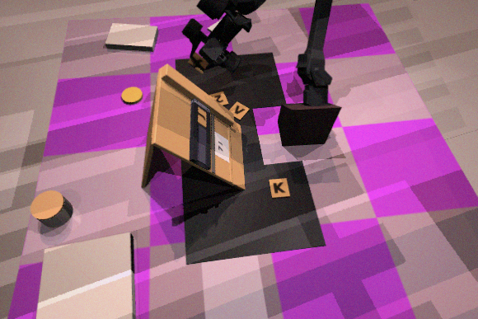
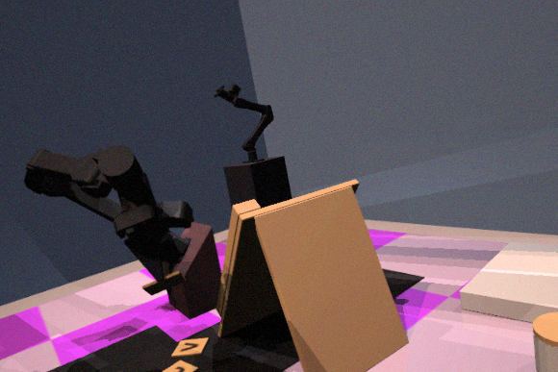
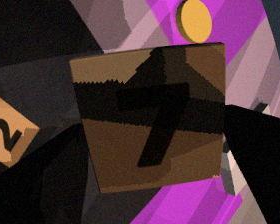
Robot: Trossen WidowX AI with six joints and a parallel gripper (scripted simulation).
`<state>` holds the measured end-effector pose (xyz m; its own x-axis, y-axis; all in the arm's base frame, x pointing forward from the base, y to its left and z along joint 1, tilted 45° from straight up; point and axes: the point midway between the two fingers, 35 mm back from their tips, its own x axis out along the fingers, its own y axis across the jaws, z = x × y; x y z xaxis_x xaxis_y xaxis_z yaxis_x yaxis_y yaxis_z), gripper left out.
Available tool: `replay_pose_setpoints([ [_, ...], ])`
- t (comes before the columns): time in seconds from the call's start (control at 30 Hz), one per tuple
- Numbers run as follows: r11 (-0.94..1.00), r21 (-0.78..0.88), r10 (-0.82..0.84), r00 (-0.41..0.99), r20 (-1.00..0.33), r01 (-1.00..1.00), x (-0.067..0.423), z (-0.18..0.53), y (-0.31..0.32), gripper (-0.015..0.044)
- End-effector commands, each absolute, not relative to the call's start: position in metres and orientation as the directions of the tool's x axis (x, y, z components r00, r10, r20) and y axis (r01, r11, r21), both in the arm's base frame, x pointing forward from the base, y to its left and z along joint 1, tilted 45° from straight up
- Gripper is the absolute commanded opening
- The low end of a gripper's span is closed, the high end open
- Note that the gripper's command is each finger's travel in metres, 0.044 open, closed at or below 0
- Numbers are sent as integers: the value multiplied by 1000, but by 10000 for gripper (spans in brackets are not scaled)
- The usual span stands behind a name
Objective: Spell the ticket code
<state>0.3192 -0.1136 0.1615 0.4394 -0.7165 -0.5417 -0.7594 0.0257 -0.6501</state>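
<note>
The gripper [image 1: 200,59] is clamped on the 7 tile [image 3: 153,116], fingers partly apart around it, holding it above the mat just behind the board [image 1: 173,124]. On the mat: the 2 tile [image 3: 6,132], V [image 1: 238,110], K [image 1: 279,187].

A matte black robot arm [image 1: 317,21] built of chunky, faceted segments with rounded joints. It rises from a dark, boxy base block [image 1: 306,124] with a reddish-brown tint. No cables, screws or markings are visible.
</note>
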Motion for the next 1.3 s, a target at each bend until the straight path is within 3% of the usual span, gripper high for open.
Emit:
replay_pose_setpoints([
  [0.0,49,-720,-699,492,-520,-692,335,171,-97,0],
  [0.67,244,-889,-567,686,-455,-388,382,194,-10,0],
  [1.27,437,-830,-506,668,-546,-348,397,128,65,0],
])
